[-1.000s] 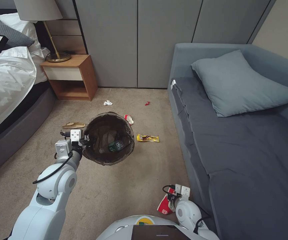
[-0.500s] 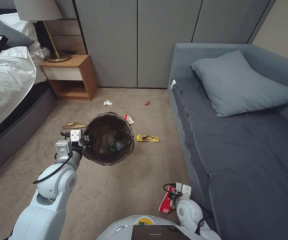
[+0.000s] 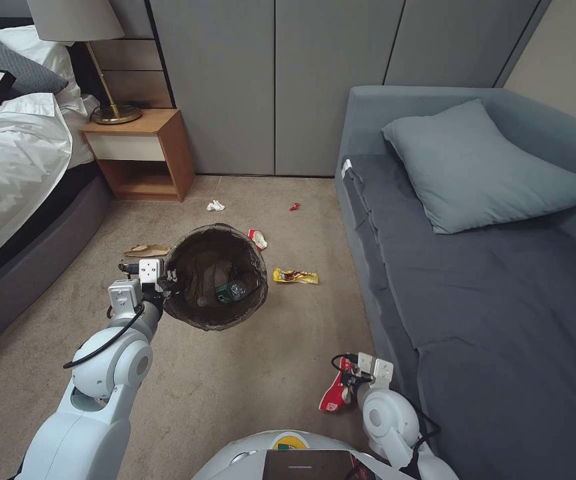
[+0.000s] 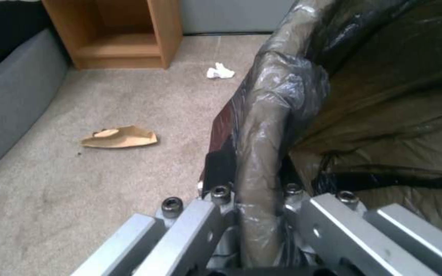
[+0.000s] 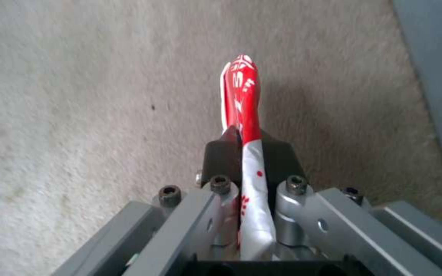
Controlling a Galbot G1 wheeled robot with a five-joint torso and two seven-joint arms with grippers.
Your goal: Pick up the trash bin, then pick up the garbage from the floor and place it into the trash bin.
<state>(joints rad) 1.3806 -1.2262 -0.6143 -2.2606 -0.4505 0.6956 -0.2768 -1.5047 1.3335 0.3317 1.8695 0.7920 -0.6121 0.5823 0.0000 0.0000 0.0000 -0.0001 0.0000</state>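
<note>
The trash bin (image 3: 262, 265), lined with a dark brown bag, hangs just above the carpet with my left gripper (image 3: 170, 275) shut on its near-left rim (image 4: 274, 115). A green-labelled bottle (image 3: 231, 291) lies inside it. My right gripper (image 3: 345, 385) is low beside the sofa, shut on a red and white wrapper (image 3: 331, 398) that sticks out past the fingertips (image 5: 244, 96). Garbage on the floor: a yellow wrapper (image 3: 295, 275), a red-white wrapper (image 3: 257, 238), a white tissue (image 3: 216, 205), a small red scrap (image 3: 294, 207) and a brown wrapper (image 3: 147, 251).
A grey sofa (image 3: 435, 280) with a pillow runs along the right. A bed (image 3: 15, 200) and a wooden nightstand (image 3: 145, 153) with a lamp stand at the left, and grey cabinet doors (image 3: 275, 87) close the far side. Bare carpet (image 3: 248, 373) lies between my two arms.
My right gripper has lifted a little and moved right toward the sofa, carrying the red wrapper. The left gripper and the bin have stayed in place.
</note>
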